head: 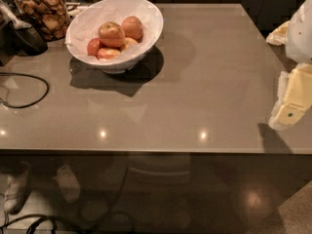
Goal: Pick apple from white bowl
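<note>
Brown bench (204,82) carries the bowl (85,26) back left, a jar (46,11) just beside it, a cable (30,94) at the left edge; the claw (288,112) hangs over its right edge

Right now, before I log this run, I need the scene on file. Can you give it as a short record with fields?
apple: largest one, on top of the pile in the bowl
white bowl: far left part of the table, also holding smaller apples
gripper: at the view's right edge, above the table's right side, well apart from the bowl
cookie jar: behind the bowl, to its left
black cable: on the table, left edge
task state: apple not yet picked
</note>
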Motion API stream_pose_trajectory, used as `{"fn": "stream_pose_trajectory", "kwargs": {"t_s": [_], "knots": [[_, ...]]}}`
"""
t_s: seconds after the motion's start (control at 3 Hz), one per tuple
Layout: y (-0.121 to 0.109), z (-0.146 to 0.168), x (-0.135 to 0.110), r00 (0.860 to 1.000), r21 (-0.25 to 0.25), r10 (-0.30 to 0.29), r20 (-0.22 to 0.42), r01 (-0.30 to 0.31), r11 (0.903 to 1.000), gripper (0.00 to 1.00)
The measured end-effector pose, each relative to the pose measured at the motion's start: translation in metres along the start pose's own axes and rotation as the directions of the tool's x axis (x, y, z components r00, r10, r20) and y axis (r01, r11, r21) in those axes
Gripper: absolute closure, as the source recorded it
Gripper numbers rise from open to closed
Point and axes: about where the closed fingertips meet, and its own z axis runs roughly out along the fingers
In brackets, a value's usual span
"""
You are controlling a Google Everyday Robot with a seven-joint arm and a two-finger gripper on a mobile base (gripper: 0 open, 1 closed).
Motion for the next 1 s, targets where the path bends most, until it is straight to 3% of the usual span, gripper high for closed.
{"fn": "stream_pose_trajectory", "kwargs": {"t_s": [0.67, 1.0], "knots": [[-0.007, 0.000, -0.005, 1.000, 0.022, 0.025, 0.011, -0.025, 0.9994, 0.00], [-0.024, 0.003, -0.015, 0.994, 0.023, 0.090, 0.057, -0.091, 0.9956, 0.00]]}}
